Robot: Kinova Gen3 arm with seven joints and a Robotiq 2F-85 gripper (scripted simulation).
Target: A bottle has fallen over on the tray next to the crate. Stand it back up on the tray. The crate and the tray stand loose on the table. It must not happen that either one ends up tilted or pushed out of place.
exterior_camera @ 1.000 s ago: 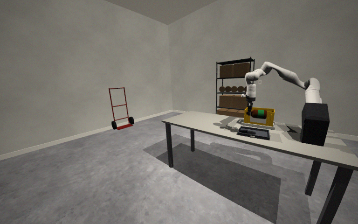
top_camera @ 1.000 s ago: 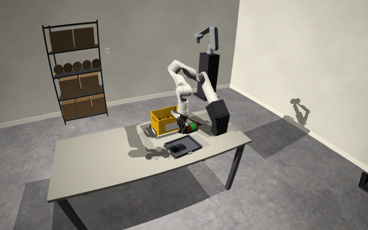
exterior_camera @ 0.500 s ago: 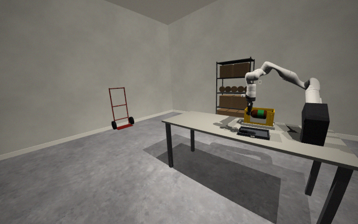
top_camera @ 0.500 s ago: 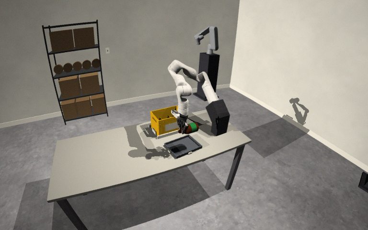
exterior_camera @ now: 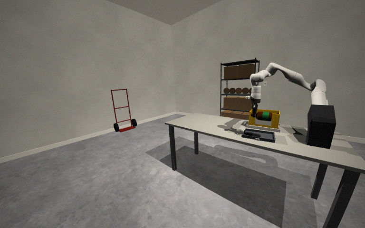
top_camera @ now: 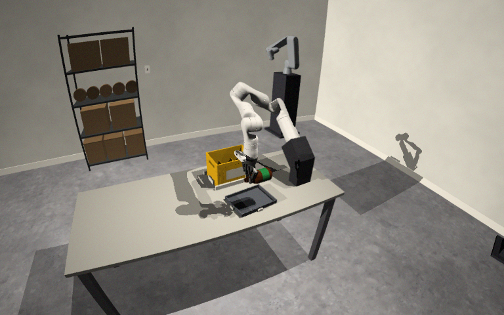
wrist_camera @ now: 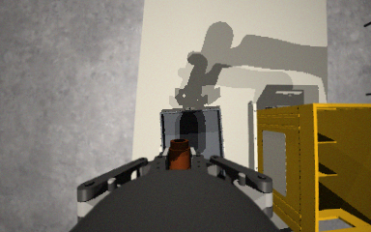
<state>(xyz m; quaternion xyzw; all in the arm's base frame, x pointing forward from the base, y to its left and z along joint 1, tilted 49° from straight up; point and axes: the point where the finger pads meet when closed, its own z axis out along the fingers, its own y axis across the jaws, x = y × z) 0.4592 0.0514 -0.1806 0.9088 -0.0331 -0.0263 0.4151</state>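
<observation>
Pinches the bottle (top_camera: 264, 174) (exterior_camera: 265, 116) (wrist_camera: 180, 157) at its neck with the fingers of the gripper (top_camera: 249, 179) (exterior_camera: 254, 115) (wrist_camera: 180, 154). Holds it sideways, raised above the tray (top_camera: 264, 197) (exterior_camera: 267, 135) (wrist_camera: 169, 132). Shows, beside the tray on the table (top_camera: 148, 222) (exterior_camera: 204, 122) (wrist_camera: 161, 48), the yellow crate (top_camera: 220, 175) (exterior_camera: 275, 122) (wrist_camera: 307, 145).

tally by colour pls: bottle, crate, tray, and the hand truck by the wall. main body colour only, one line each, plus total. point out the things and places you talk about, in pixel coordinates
Brown: 1, the bottle (top_camera: 256, 178) (exterior_camera: 260, 115) (wrist_camera: 180, 159)
Yellow: 1, the crate (top_camera: 220, 172) (exterior_camera: 277, 118) (wrist_camera: 308, 159)
Dark grey: 1, the tray (top_camera: 265, 203) (exterior_camera: 269, 133) (wrist_camera: 213, 130)
Red: 1, the hand truck (exterior_camera: 121, 107)
Total: 4
</observation>
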